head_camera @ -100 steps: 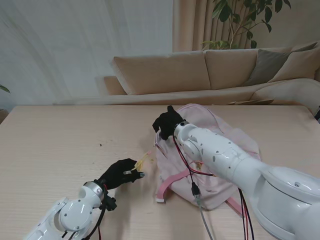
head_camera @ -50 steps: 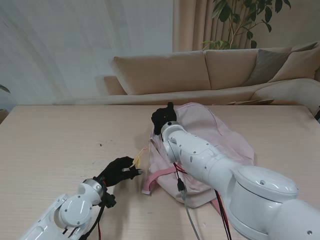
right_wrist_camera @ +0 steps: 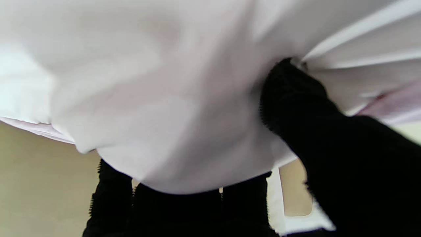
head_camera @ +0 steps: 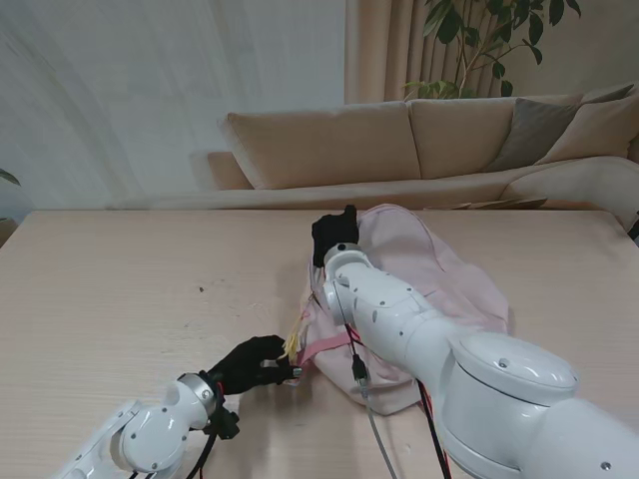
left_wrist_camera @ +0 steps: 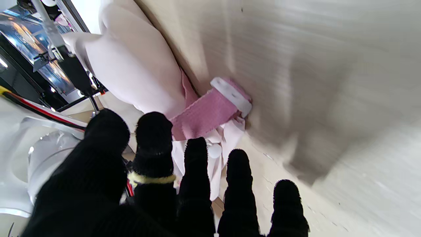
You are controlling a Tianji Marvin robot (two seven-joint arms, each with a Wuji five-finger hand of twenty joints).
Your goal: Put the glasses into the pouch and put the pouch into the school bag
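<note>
I see one soft pale pink fabric school bag (head_camera: 439, 274) lying on the light wooden table (head_camera: 120, 289), on the right half of it, with one darker pink woven strap (left_wrist_camera: 205, 115) that ends in one white plastic buckle (left_wrist_camera: 232, 96) resting on the wood.

My right hand (head_camera: 334, 235), in a black knitted glove, is at the far left edge of the bag. In the right wrist view its thumb and the other fingers (right_wrist_camera: 296, 98) are closed on a fold of the pale fabric, so this hand pinches the bag cloth.

My left hand (head_camera: 250, 362), also in a black glove, is nearer to me, just beside the strap end. Between its fingers I see something thin and yellow (head_camera: 293, 340), standing up from the hand and touching the bag edge in the stand view. In the left wrist view one yellow band (left_wrist_camera: 151, 178) crosses the second finger. The fingers (left_wrist_camera: 197, 171) are spread apart, so the hand is not closed on this yellow thing. I cannot tell if it is the pouch or only its cord.

I can see no glasses in any of the three views.

Behind the table stand one beige sofa (head_camera: 399, 140) and one green plant (head_camera: 479, 40).
</note>
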